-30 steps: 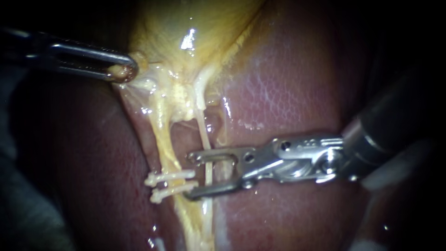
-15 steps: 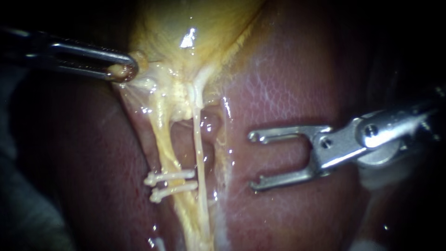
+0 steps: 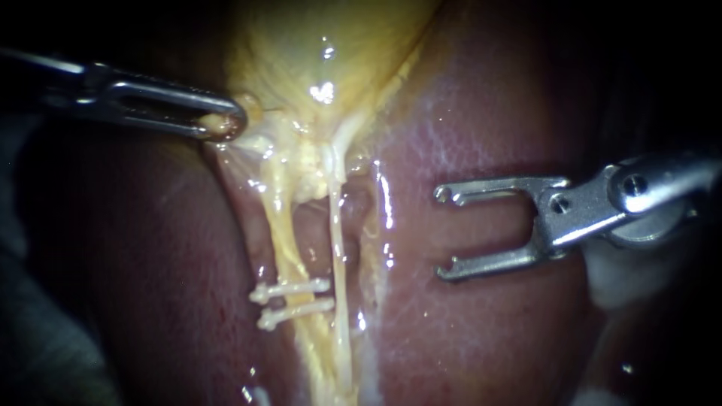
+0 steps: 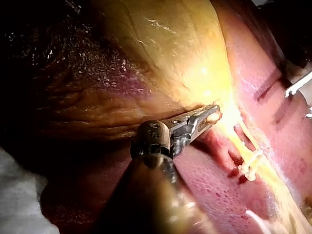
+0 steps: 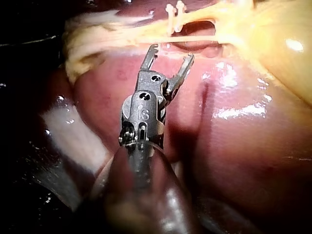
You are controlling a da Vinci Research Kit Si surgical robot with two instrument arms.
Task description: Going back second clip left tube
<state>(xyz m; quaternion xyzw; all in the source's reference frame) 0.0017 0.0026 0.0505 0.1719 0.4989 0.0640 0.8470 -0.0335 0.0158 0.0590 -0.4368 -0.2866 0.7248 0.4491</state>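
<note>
Two clips [image 3: 292,288] on left tube [image 3: 280,225], right tool [image 3: 441,234] nearby, jaws parted

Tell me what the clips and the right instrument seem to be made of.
Clips: probably plastic, off-white and matte, with no glint. Right instrument: metal, silvery and polished; its open jaws throw bright highlights.
</note>
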